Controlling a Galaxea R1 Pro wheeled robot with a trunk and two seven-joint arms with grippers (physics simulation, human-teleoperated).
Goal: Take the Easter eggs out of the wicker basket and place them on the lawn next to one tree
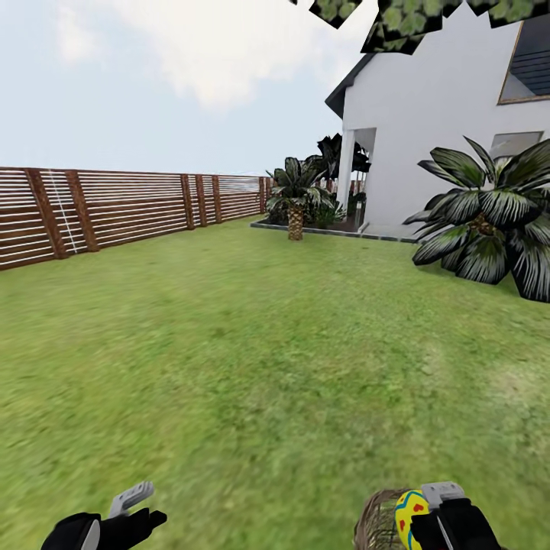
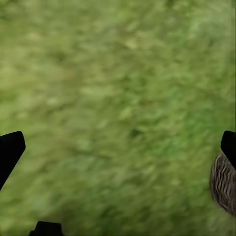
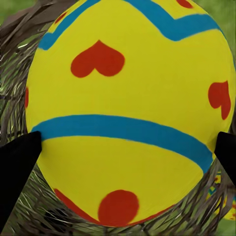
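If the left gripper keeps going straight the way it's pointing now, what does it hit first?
Most likely bare lawn: the left gripper looks open and aims at grass alone. The basket sits off to one side of that line, so it should be missed, though depth is hard to judge.

1. The left gripper (image 1: 141, 508) has a black body and black fingers, with a light grey piece on top of it.
2. The right gripper (image 1: 428, 519) is black too, with a grey block on top.
3. Its black fingertips (image 3: 17, 162) look smooth and plain.
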